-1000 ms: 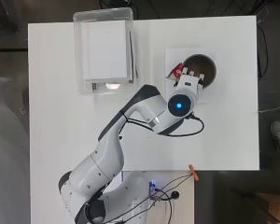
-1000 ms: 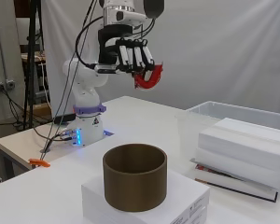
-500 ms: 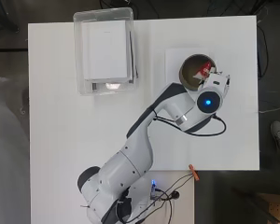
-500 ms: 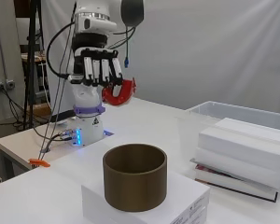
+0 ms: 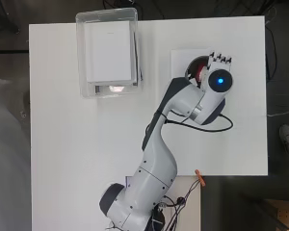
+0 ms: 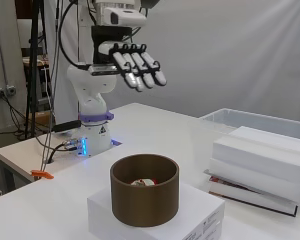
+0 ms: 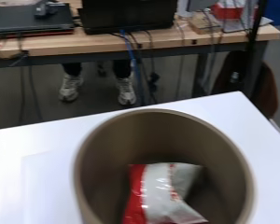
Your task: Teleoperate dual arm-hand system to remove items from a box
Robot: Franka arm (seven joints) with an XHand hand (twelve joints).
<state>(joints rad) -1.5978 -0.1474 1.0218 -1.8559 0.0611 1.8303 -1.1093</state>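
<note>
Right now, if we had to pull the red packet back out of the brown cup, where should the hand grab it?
From straight above, probably. The packet lies slumped on the floor of the cup, walled all round. Pinch its raised crumpled edge; flat sides offer little. The hand hangs open overhead.

The arm [image 5: 159, 159] is glossy white, built of rounded, bulbous segments joined by dark grey bands at the joints. In the side view its base [image 6: 92, 125], at the left of the frame, carries a violet ring, with a blue light glowing low beside it. A blue light also shines from a dark round cap [image 5: 220, 80] at the upper right of the overhead view. Black cables loop from the wrist section and trail along the upper links. The hand [image 6: 135, 67] has white finger segments set in black frames and black knuckle links, under a boxy white and black wrist housing.
</note>
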